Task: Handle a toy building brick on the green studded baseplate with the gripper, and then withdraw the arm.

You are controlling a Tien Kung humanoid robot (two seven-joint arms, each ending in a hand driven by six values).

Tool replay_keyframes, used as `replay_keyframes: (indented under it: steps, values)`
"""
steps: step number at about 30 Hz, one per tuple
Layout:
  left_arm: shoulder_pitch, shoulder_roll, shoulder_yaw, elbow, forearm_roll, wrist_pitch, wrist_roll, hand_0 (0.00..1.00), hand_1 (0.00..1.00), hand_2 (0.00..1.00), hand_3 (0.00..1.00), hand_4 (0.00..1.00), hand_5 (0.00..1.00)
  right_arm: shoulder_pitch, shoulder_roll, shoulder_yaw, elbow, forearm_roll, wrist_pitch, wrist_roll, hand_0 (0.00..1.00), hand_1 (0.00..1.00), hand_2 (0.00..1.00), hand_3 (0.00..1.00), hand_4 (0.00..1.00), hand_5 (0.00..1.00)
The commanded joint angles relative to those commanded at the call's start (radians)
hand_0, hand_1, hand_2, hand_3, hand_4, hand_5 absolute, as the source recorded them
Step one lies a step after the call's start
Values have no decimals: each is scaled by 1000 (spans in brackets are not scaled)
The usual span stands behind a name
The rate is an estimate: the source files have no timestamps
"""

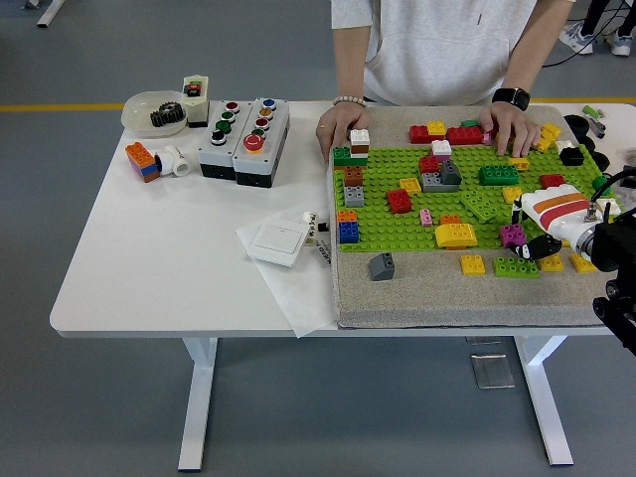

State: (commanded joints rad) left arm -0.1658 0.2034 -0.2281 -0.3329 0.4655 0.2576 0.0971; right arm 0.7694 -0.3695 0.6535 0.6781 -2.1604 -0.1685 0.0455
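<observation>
The green studded baseplate (383,184) lies on a grey mat (437,298) and carries several bricks. A magenta brick (513,236) stands at its front right corner. My right hand (540,244), white with orange stripes, hovers just right of that brick; its black fingers (545,241) are partly shut, closing around it. A green brick (517,266) and yellow bricks (473,264) lie on the mat below the hand. The left arm is out of view.
A person stands at the far side, with one hand (338,127) and the other hand (509,127) resting on the mat's far edge. A button box (243,139), a bowl with a gear (154,111), a white switch (273,241) and an orange-blue brick (142,159) lie to the left.
</observation>
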Motion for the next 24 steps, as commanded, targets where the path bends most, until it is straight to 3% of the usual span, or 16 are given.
replay_keyframes:
  steps: [24]
  values:
    - [3,0,-6,1,10,-2,4,807,801,780,620,650,652,-4,-7,1,8,2,-7,4,404,480,537,502,776,420]
